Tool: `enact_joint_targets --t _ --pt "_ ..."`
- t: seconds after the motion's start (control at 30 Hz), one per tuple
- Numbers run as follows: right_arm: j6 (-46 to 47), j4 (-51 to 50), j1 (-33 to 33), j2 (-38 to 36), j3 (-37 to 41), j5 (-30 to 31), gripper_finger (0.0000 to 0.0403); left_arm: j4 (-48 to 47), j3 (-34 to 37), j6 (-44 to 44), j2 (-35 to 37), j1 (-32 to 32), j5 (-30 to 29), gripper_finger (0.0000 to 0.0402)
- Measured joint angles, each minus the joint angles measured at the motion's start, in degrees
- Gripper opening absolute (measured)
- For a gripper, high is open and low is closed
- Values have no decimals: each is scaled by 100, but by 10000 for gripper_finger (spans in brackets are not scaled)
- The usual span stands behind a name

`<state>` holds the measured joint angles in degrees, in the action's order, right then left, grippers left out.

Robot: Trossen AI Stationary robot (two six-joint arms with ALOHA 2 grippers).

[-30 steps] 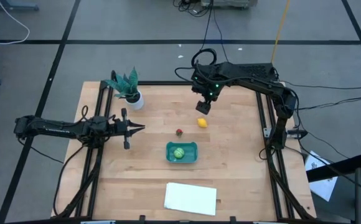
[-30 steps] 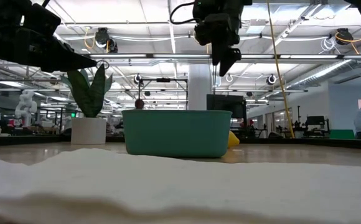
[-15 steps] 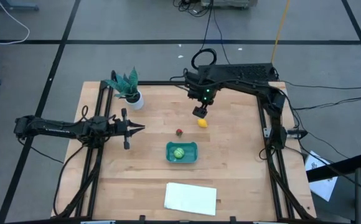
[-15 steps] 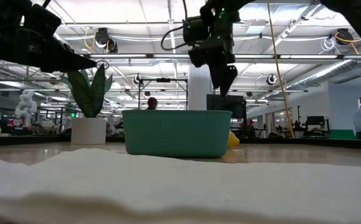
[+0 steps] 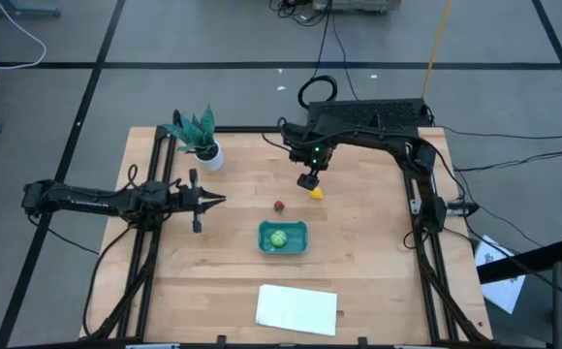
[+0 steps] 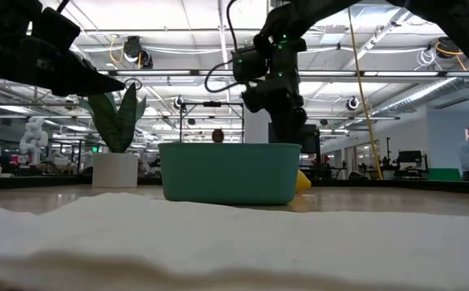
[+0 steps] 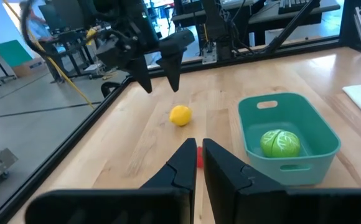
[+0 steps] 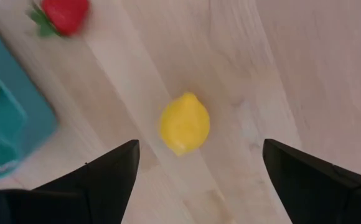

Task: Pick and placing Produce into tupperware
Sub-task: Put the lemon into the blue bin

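1. Reaching for the lemon (image 5: 315, 192) is the step in hand; the right gripper (image 7: 158, 70) hangs just above it, jaws spread wide and empty; the next move calls for lowering to straddle it, then closing.
2. The lemon lies beyond the tupperware (image 5: 283, 237), near it; the green piece (image 5: 278, 237) sits inside; the red piece (image 5: 279, 206) lies just beside its far rim.
3. The left gripper (image 5: 213, 200) waits well apart from the tupperware, jaws closed, empty.
4. The potted plant (image 5: 200, 136) and white sheet (image 5: 296, 308) stand clear; nothing blocks the descent.

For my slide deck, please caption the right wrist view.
Open right gripper above the yellow lemon on the wooden table, red produce nearby.
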<state>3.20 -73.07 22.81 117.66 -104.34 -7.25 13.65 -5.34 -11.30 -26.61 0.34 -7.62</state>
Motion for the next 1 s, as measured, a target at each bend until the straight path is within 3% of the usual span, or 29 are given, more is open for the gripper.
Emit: enact_joint_targets --t 1.0 --pt "147 1480 70 -13 1722 -50 332 -61 0 -22 0 0 0 33"
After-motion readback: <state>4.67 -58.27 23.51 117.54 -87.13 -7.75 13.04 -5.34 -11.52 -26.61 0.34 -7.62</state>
